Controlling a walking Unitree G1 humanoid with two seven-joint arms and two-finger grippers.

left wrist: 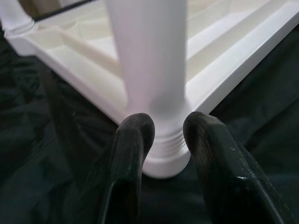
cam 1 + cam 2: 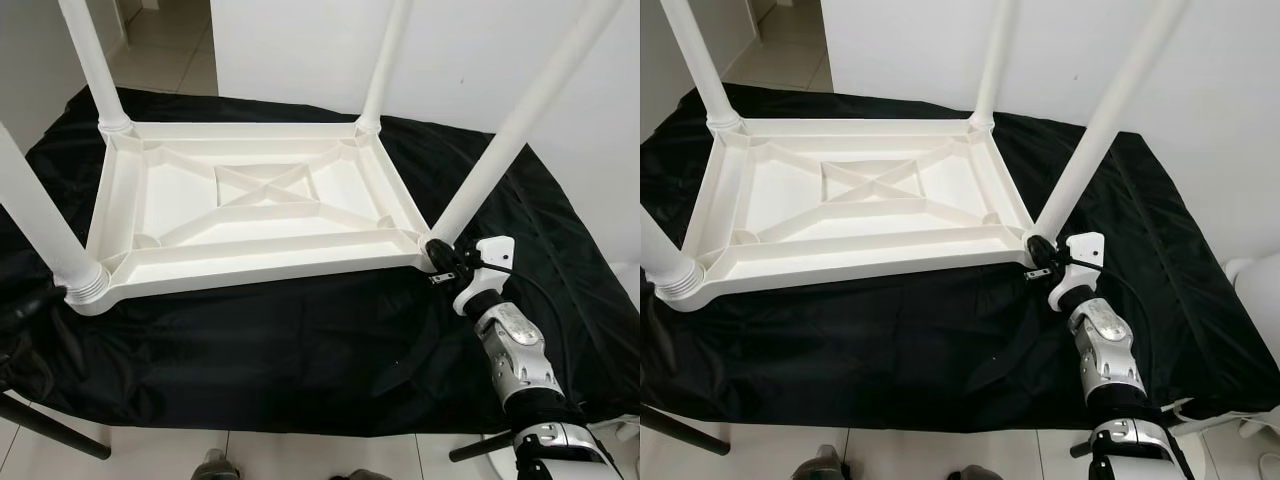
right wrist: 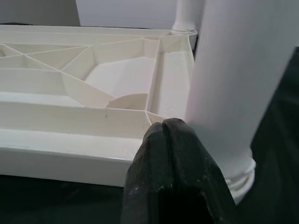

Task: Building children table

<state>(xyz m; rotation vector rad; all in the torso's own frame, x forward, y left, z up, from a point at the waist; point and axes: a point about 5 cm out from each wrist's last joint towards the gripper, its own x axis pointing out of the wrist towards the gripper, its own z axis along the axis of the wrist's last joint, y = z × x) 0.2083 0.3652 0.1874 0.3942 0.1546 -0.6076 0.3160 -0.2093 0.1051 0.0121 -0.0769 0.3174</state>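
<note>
Upside down on a black cloth (image 2: 300, 340), the white plastic children's tabletop (image 2: 250, 215) has all four white round legs standing up from its corners. The right hand (image 2: 440, 262) sits at the base of the near-right leg (image 2: 500, 140), its two black fingers (image 3: 170, 172) pressed together beside the leg rather than around it. The left hand (image 1: 166, 140) is open, its fingers straddling the ribbed collar of the near-left leg (image 2: 45, 225) without clearly clamping it. Risk, as I judge it: a leg not fully seated could lean or pop out if pushed sideways, and the light tabletop could slide on the loose cloth.
</note>
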